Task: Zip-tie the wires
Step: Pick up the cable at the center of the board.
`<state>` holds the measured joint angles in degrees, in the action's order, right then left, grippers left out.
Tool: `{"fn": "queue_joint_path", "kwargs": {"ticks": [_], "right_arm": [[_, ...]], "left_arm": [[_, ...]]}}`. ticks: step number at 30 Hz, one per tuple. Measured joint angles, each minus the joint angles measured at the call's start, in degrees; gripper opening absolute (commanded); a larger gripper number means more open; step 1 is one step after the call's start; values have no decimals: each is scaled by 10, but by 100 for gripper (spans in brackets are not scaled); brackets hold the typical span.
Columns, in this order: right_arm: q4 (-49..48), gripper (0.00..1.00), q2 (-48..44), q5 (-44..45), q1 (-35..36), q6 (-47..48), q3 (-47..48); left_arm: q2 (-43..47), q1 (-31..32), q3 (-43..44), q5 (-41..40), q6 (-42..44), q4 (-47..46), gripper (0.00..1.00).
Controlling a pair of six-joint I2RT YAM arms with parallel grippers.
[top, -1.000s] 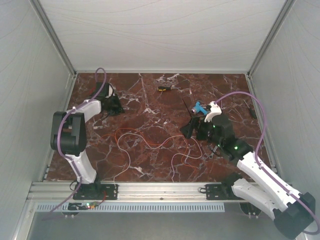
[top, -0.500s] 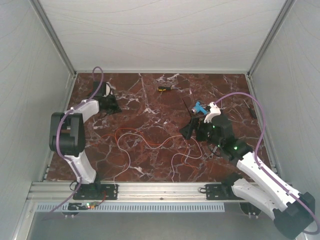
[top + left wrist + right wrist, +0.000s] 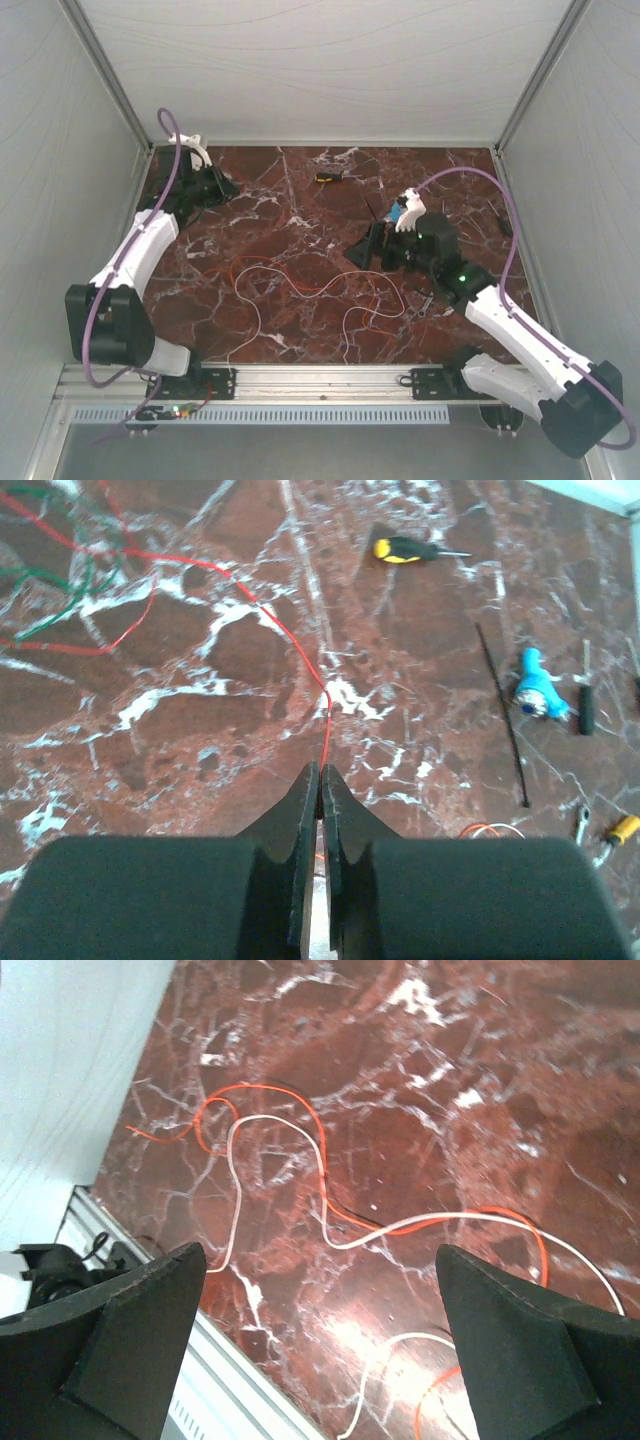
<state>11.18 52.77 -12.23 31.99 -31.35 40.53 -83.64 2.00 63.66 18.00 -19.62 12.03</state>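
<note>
Left tool (image 3: 320, 778) clenched on a red wire (image 3: 326, 730) at lower centre of its view, apparently by the tips only; zip tie (image 3: 503, 715) lay at right on the table (image 3: 200, 760). Right tool (image 3: 320, 1252) gaped above orange and white wires (image 3: 322, 1155) mid-frame. Judged best: drag the red strand slowly toward those loops, grip firm.

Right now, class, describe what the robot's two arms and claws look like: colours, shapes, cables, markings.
Both the left arm and right arm have white shells with chunky black joints. A purple cable loops along each. Small green lights glow on the right arm. The left claw and right claw have matte black, wedge-shaped fingers.
</note>
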Motion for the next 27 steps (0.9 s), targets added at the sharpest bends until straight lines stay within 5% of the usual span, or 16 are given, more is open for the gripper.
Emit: {"fn": "queue_joint_path", "kwargs": {"ticks": [6, 15, 27], "right_arm": [[-50, 98, 48, -20, 38, 24, 44], [-139, 97, 84, 5, 65, 85, 49], [-315, 97, 148, 39, 115, 155, 34]], "left_arm": [[44, 16, 23, 35, 5, 14, 0], [32, 22, 257, 49, -10, 35, 0], [33, 28, 357, 129, -121, -103, 0]]}}
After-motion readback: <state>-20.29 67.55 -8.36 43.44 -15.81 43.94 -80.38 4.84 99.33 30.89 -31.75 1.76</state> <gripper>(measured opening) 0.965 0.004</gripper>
